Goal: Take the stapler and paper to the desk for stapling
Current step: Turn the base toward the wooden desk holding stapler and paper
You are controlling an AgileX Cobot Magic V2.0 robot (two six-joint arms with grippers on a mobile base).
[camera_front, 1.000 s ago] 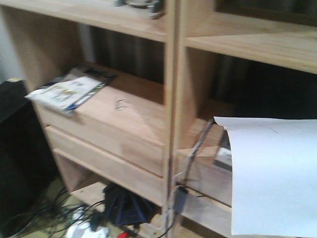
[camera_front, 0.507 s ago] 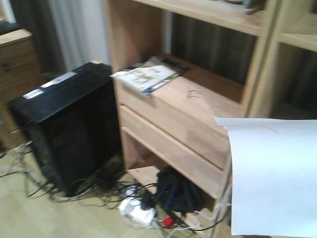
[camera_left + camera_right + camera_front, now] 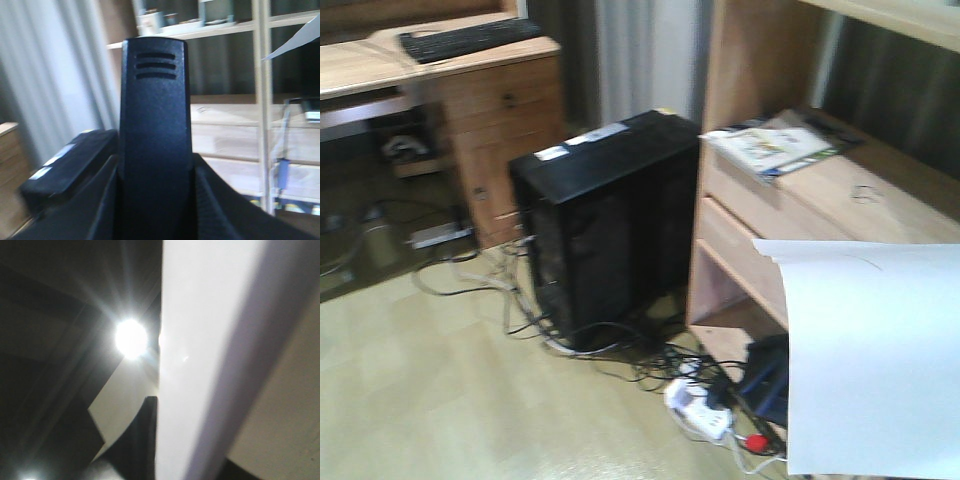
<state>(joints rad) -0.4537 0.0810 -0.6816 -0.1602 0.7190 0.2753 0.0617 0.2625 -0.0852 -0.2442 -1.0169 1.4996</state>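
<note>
Paper hangs upright at front right with its top edge level, clamped edge-on in the right gripper, well apart from the desk. The left gripper grips the stapler, whose long axis points outward between the fingers.

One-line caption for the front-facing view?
Paper in right foreground; black computer tower on the floor between desk and shelving.
</note>
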